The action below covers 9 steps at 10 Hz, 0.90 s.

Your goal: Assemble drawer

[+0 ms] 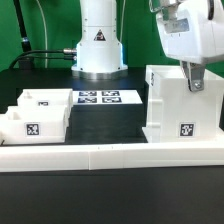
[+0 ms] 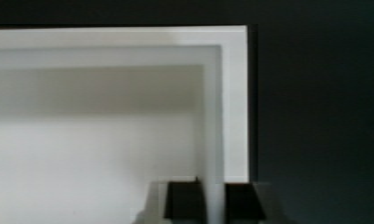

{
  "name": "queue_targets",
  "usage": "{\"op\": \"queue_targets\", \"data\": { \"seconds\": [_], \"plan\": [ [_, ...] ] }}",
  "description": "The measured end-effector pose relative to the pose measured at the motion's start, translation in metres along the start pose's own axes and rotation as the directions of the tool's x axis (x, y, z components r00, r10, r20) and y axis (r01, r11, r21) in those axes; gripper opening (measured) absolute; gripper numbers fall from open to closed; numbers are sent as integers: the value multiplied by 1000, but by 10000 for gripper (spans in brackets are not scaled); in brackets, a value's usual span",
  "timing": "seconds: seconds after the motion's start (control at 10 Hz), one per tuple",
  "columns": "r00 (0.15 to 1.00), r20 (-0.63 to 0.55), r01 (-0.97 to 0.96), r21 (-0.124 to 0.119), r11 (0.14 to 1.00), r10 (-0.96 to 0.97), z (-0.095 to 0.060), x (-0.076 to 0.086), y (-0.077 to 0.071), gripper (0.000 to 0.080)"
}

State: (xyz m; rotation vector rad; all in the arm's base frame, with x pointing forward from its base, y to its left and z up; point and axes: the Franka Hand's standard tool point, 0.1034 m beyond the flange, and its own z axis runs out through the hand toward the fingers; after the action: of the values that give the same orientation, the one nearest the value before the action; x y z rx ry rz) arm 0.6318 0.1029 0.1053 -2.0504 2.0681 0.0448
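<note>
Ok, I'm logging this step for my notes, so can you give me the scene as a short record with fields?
housing: upright, on the exterior view's right, tag on its front
trays: two, on the exterior view's left, outside the housing
claw: at the housing's top, fingers either side of one wall; grip unclear
marker board: flat, between trays and housing

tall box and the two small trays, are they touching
Apart. The exterior view shows the tall box at its right and the trays at its left, with dark table and the marker board between them.
</note>
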Motion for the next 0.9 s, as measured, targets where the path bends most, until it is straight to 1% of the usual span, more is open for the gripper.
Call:
{"op": "queue_targets", "data": {
  "seconds": [0.1,0.2,0.3,0.4,0.5,0.6,0.7,0.9],
  "plan": [
    [1000,0,6,-1,1000,-6,0,-1,0,44],
    [1000,0,9,-1,1000,-9,0,-1,1,274],
    [1000,0,12,-1,1000,-12,0,-1,1,410],
    [1000,0,16,-1,1000,-16,1,-2,1,410],
    [1000,1,22,-2,1000,-22,1,-2,1,569],
    [999,1,40,-1,999,-40,0,-3,1,569],
    [998,8,66,4,998,-66,-6,-4,3,632],
    [993,10,121,13,993,-121,-21,-7,10,646]
  ]
}}
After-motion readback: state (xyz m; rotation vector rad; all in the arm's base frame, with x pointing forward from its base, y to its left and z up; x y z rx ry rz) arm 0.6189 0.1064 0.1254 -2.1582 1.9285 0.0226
